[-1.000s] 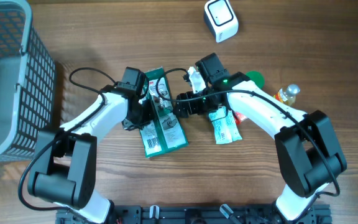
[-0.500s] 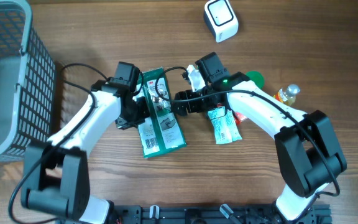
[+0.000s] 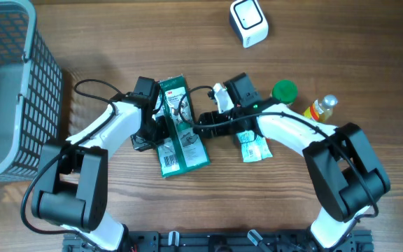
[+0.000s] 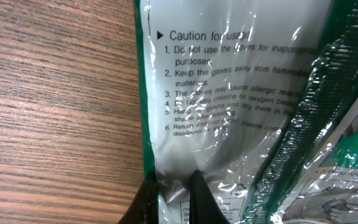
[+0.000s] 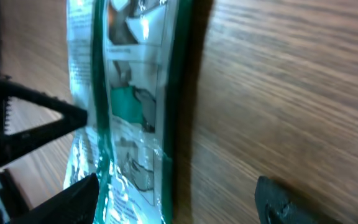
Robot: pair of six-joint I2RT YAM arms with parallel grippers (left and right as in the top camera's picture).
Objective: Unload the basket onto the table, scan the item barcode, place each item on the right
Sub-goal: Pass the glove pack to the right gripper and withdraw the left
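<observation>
Left hand (image 4: 171, 186) clamped on glove packet (image 3: 180, 136) at its left edge; right hand (image 3: 201, 126), jaws apart, at the right edge. Basket (image 3: 40, 84) well left, scanner (image 3: 248, 22) beyond; open bench (image 3: 257, 206) in front.

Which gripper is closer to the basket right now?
Left. The left gripper pinches the pack on its edge facing the basket; the right gripper is open at the pack's opposite edge, farther away.

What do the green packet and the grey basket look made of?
The packet: thin glossy plastic film, judging by crinkles and glare over the print. The basket: probably matte moulded plastic, with open grid walls; coated wire is possible.
</observation>
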